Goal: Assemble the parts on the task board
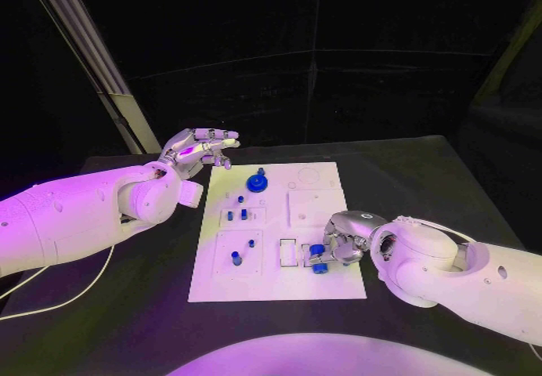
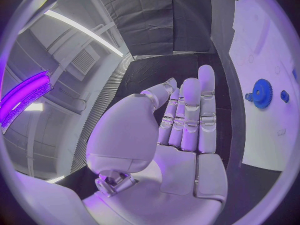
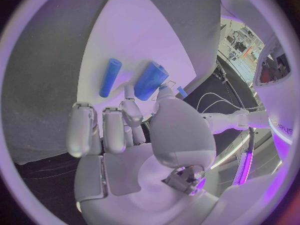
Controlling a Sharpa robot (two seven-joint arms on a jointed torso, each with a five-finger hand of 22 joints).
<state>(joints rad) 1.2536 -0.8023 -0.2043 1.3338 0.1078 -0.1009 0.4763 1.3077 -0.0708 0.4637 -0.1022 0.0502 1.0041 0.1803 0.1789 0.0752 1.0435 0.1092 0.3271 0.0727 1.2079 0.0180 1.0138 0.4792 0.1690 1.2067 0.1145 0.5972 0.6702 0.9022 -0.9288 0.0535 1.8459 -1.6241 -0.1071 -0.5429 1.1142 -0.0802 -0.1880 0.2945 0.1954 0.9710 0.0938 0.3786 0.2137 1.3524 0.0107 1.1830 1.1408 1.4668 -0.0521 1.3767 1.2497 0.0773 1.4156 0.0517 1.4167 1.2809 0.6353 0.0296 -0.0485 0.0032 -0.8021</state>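
The white task board (image 1: 327, 282) lies in the middle of the black table. On its far part stands a blue gear (image 1: 258, 183) (image 2: 260, 93), with small blue pegs (image 1: 240, 199) nearer along the left side. My left hand (image 1: 201, 147) (image 2: 184, 120) hovers off the board's far left corner, fingers straight, holding nothing. My right hand (image 1: 345, 233) (image 3: 134, 130) is low over the board's near right part. Its thumb and a finger are closing on the end of a thick blue cylinder (image 3: 150, 81) (image 1: 317, 251). A thinner blue cylinder (image 3: 110, 77) lies beside it on the board.
A slanted metal post (image 1: 107, 78) stands behind the table's far left corner. A white cable (image 1: 68, 294) trails over the table under my left arm. Black table (image 1: 418, 180) stretches right of the board.
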